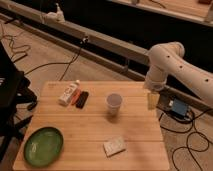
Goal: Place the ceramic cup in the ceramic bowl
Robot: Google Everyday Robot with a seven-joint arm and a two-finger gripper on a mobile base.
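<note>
1. Camera view is being aimed down at an angle over a wooden table (137,131), with floor being shown behind it and to the right.
2. Ceramic cup (114,103) is being seen standing upright near the middle of the table, a little toward the far side, with nothing touching it.
3. Ceramic bowl (43,146) is being seen resting at the near left corner of the table, well apart from the cup.
4. Gripper (152,99) is being held pointing down at the far right edge of the table, to the right of the cup and apart from it. How far it is closed cannot be told.
5. White arm (169,59) is being seen coming in from the right, bent above the gripper.
6. White bottle (68,94) with a red label is being seen lying on its side at the far left of the table. A thin orange item (76,98) and a black item (82,99) are lying just beside it.
7. Pale rectangular block (114,145) is being seen lying flat near the front edge, on the near side of the cup and to the right of the bowl.
8. Cables (60,64) are being seen trailing on the floor. A blue box (178,107) is sitting on the floor just right of the table.
</note>
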